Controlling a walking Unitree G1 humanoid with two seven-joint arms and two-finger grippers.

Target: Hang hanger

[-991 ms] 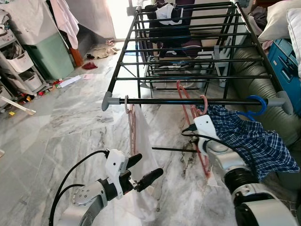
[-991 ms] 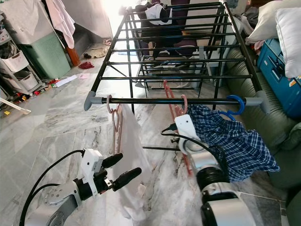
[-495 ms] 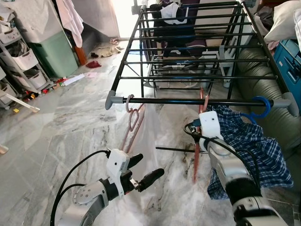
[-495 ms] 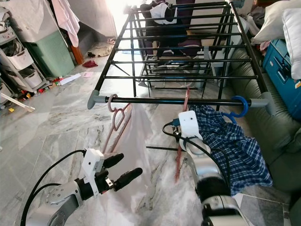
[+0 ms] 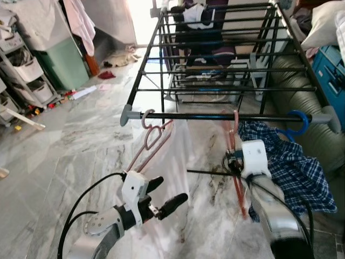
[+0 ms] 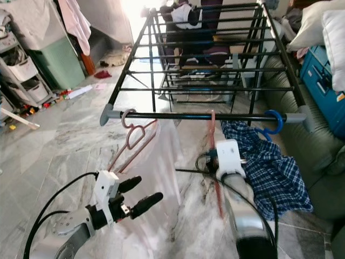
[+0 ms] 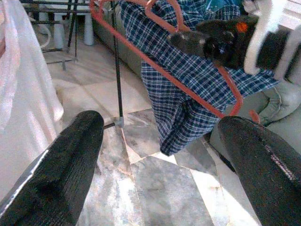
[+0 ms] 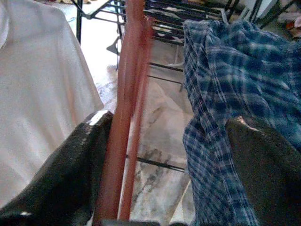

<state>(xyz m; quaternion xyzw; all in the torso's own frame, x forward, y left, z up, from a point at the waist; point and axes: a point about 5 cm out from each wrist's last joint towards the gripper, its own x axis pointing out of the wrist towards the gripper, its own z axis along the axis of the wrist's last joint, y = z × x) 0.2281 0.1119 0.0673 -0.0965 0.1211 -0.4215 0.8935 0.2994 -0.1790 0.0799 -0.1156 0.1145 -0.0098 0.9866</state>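
Two grippers show, the left gripper (image 5: 161, 195) nearest, low at the near left with its black fingers spread and nothing between them, beside a white garment (image 5: 178, 162) that hangs from a pink hanger (image 5: 153, 137). To the right and a little farther, the right gripper (image 8: 169, 155) is at the red hanger (image 5: 236, 156). In the right wrist view the hanger's red bars lie against one finger (image 8: 70, 169), while the other finger stands well apart in front of the plaid cloth, so the jaws look spread, not pinching.

I judge the red hanger to be light, stiff plastic and rather slippery, apt to swing or twist if held at one end. The best hold would be high on the neck, just under the hook, so the hook stays upright.

It is a slim red frame, seen nearly edge-on, hanging long and narrow. Its hook (image 5: 235, 115) sits at the near rail (image 5: 205, 115) of the black drying rack, seemingly over it, though I cannot be sure. Just to its right a blue plaid shirt (image 5: 294, 167) hangs on a blue hanger (image 5: 296, 121). Farther back, clothes lie on the rack's far bars.
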